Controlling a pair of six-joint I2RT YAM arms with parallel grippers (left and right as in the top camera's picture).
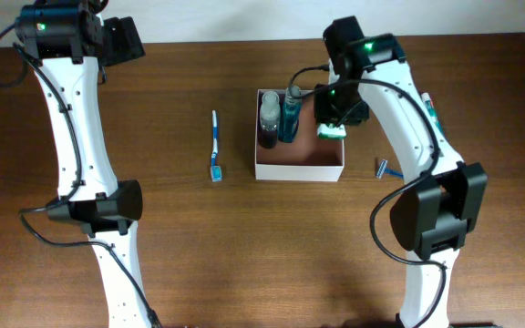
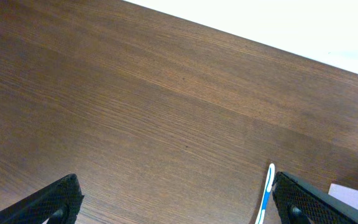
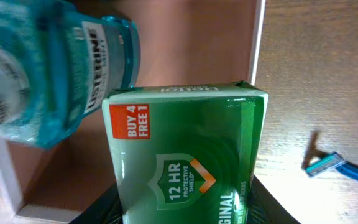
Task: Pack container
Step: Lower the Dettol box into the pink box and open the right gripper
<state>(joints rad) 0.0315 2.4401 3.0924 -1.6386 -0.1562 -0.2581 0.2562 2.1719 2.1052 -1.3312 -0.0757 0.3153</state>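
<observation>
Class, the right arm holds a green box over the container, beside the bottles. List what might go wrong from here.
1. The green box, held in the right tool, is close to the blue mouthwash bottle; lowering it may knock the bottle over.
2. The box hangs near a wall of the container, so an edge might catch on the rim and tip outside.

We see soft, even light on the table [image 1: 244, 255]; in the right wrist view the bottle [image 3: 36, 68] blurs, the green box [image 3: 185, 155] is sharp.
</observation>
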